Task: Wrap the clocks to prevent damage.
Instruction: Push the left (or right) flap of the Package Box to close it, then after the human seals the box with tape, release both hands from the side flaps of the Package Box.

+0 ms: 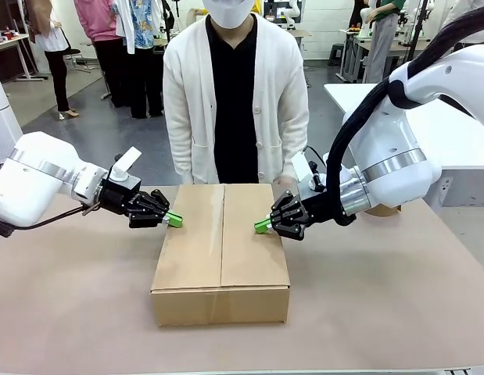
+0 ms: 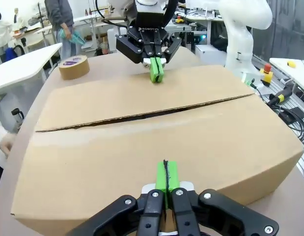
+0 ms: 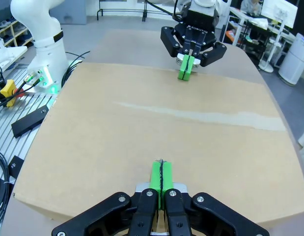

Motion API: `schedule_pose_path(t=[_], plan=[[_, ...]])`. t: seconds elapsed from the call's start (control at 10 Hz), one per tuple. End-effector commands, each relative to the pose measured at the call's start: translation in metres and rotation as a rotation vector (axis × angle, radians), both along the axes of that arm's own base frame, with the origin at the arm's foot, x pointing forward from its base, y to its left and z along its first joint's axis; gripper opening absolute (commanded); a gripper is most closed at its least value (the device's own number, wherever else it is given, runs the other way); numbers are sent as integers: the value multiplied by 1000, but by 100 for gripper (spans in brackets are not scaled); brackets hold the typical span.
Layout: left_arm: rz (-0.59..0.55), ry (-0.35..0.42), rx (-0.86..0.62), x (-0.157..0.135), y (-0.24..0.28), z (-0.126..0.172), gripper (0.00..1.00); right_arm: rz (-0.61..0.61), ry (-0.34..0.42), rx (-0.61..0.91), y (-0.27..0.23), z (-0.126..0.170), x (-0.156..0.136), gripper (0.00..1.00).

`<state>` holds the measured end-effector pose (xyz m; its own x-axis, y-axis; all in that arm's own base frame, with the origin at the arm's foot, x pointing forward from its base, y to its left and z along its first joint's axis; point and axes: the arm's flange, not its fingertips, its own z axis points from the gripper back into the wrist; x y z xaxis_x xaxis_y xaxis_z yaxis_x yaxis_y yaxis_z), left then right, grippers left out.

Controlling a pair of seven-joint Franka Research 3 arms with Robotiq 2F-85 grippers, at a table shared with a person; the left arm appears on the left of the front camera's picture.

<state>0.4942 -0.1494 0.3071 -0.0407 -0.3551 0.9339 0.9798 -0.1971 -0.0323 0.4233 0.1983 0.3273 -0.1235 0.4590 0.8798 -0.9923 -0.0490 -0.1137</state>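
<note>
The clocks are out of view. A closed brown cardboard box (image 1: 221, 254) lies in the middle of the table, its flaps meeting along a centre seam (image 2: 142, 117). My left gripper (image 1: 173, 219) is shut, green tips together at the box's left top edge, holding nothing. At the right top edge my right gripper (image 1: 263, 226) is also shut and holds nothing. In the left wrist view the left gripper (image 2: 166, 178) rests over the box (image 2: 142, 147), facing the right gripper (image 2: 156, 72). The right wrist view shows the right gripper (image 3: 161, 178) on the box (image 3: 156, 132) with the left gripper (image 3: 185, 69) opposite.
A person in a white cardigan (image 1: 235, 94) stands at the far side, one hand (image 1: 285, 184) near the box's far right corner. A brown tape roll (image 2: 73, 67) lies on the table to the right of the box. Bare table (image 1: 382, 297) surrounds the box.
</note>
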Motion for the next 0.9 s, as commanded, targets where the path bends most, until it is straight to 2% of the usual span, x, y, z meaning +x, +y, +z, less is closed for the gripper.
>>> schedule_pose_path(t=[0.0,0.3,0.4,0.8], plan=[[82,-17,63,-4,-6,-25,0,-5,6,-7,0,-5,0,1],[75,3,90,-6,-4,-20,0,-5,6,-7,0,-5,0,1],[18,11,4,-1,-1,0,0,-5,6,-7,0,-5,0,1],[18,11,4,-1,-1,0,0,-5,6,-7,0,-5,0,1]])
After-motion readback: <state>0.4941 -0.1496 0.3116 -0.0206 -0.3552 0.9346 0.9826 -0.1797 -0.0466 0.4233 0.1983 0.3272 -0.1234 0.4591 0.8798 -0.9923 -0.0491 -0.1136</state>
